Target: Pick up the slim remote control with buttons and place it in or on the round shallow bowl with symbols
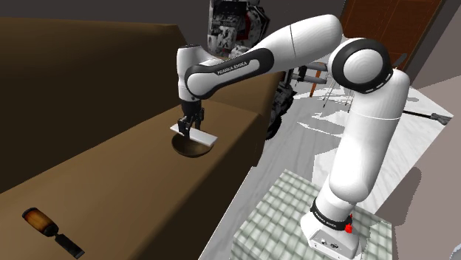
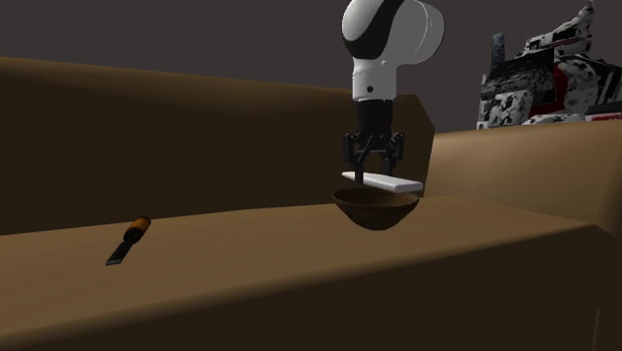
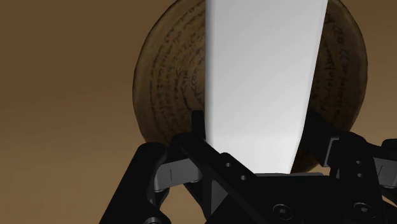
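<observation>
Nearest in the shoulder view, the stand point(image 1: 336, 235) is set on a checked mat point(image 1: 273, 214), and from it the white arm point(image 1: 369, 140) is stretched up and over to that view's left. Beside the mat the brown surface point(image 1: 111, 177) is bounded by a straight front edge that drops to the pale floor point(image 1: 295, 148). At the near end of the surface an orange-handled tool point(image 1: 50, 227) with a dark blade is laid flat, and a broad bare stretch of brown is left between it and the bowl point(image 1: 193, 151). The bowl is set further along, near the front edge but not at it, with open surface all round its foot. Above it the black gripper point(image 1: 189, 124) is pointed straight down, and its fingers are clamped on one end of the remote point(image 1: 199, 137), which is drawn plain white. In the wrist view the remote point(image 3: 264, 83) is clasped between the two fingers point(image 3: 194, 143) and is stretched over the bowl point(image 3: 159, 83), whose inside is ringed with dark symbols. In the second exterior view the remote point(image 2: 384, 181) is held almost level across the mouth of the bowl point(image 2: 375, 209), right at its rim; whether the two touch cannot be told. Behind the bowl the surface is closed off by a tall brown back point(image 1: 89, 66), and beyond it a black-and-white cluttered shape point(image 1: 233, 26) is seen
</observation>
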